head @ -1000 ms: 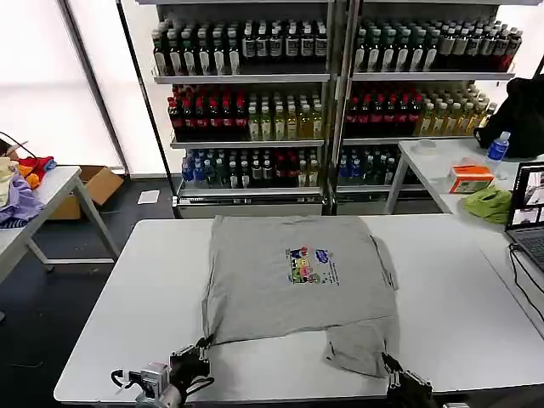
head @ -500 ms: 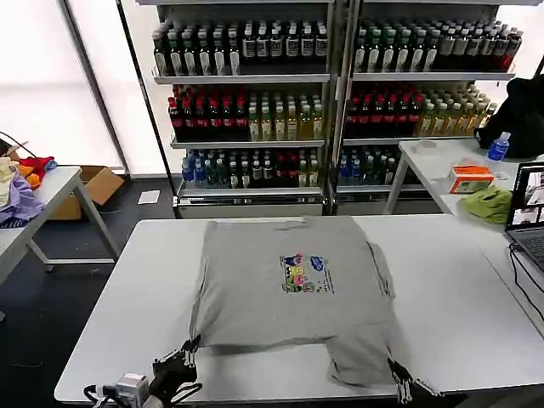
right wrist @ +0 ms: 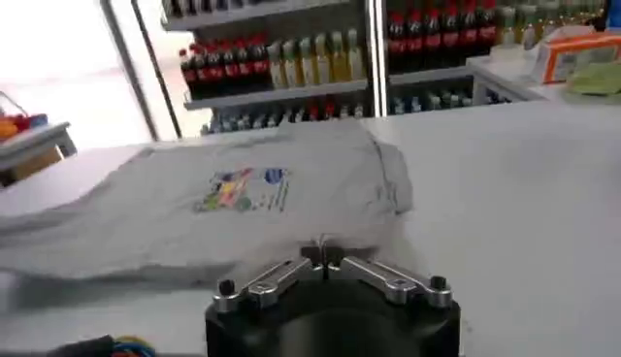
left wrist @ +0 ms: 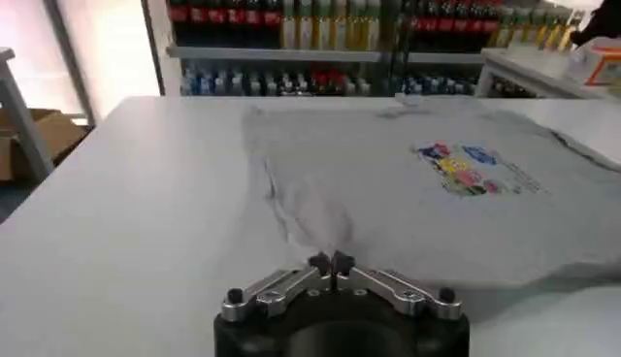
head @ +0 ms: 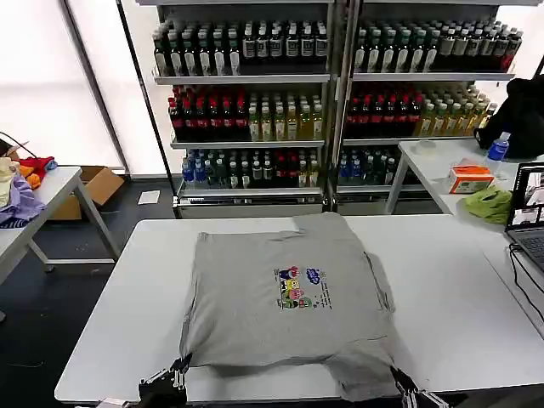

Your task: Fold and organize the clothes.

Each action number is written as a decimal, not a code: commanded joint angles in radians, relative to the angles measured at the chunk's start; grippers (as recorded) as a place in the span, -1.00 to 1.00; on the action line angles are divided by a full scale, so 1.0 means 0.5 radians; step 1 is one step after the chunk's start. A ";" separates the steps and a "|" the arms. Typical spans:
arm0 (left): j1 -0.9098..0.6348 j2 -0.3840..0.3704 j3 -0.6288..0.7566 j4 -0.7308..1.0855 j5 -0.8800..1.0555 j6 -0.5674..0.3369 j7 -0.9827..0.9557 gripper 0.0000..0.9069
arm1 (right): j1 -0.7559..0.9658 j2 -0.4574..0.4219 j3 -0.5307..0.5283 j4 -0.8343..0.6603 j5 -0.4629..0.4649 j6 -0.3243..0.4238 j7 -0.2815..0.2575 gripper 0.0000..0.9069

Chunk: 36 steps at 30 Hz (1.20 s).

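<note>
While the grey shirt (head: 285, 297) lies spread print-side up on the white table (head: 119, 314), both grippers sit at the table's near edge. Left gripper (head: 177, 371) is at the shirt's near-left corner; in the left wrist view its fingertips (left wrist: 331, 262) are closed together with the cloth edge running up to them, so it appears pinched on the shirt. Right gripper (head: 398, 376) is at the near-right corner; in the right wrist view its tips (right wrist: 321, 254) likewise meet, a thin fold of fabric between them.

Shirt position: centred on the table, far hem near the far edge, near hem at the near edge. Right sleeve sticks out toward the near edge; left side shows a soft ridge (left wrist: 277, 194).

Progress, as judged: early. Garment is laid out and partly squared, no clean fold yet visible. Remaining: side folds, a lengthwise fold, then placing it aside.
</note>
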 commanded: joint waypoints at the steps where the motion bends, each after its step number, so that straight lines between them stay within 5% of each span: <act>1: -0.630 0.244 -0.008 0.327 -0.281 0.007 0.163 -0.98 | 0.585 -0.001 -0.085 -0.204 0.105 0.008 0.124 -1.00; 11: -1.286 0.267 0.134 1.013 -0.520 0.009 0.266 -0.98 | 1.381 0.020 -0.399 -0.714 0.034 -0.082 0.243 -1.00; 13: -1.369 0.266 0.167 1.097 -0.520 0.008 0.274 -0.98 | 1.533 0.017 -0.522 -0.914 -0.113 -0.133 0.261 -1.00; 14: -1.402 0.266 0.181 1.142 -0.521 0.007 0.279 -0.93 | 1.598 0.012 -0.565 -0.973 -0.139 -0.166 0.256 -1.00; 15: -1.439 0.268 0.198 1.176 -0.513 0.006 0.280 -0.56 | 1.623 0.008 -0.594 -1.002 -0.158 -0.199 0.262 -1.00; 16: -1.463 0.267 0.209 1.231 -0.511 0.006 0.286 0.07 | 1.677 0.016 -0.664 -1.075 -0.199 -0.195 0.270 -0.29; 17: -1.491 0.264 0.217 1.271 -0.511 0.006 0.285 0.87 | 1.728 0.026 -0.712 -1.127 -0.235 -0.184 0.263 1.00; 18: -1.514 0.261 0.220 1.301 -0.499 0.006 0.283 1.00 | 1.753 0.033 -0.737 -1.162 -0.255 -0.174 0.267 1.00; 26: -1.462 0.235 0.142 1.355 -0.270 0.003 0.270 1.00 | 1.942 0.073 -0.888 -1.307 -0.243 -0.297 0.263 1.00; 36: -0.941 0.218 -0.110 0.808 -0.254 0.003 0.147 1.00 | 1.267 0.030 -0.481 -0.650 -0.327 -0.576 0.299 1.00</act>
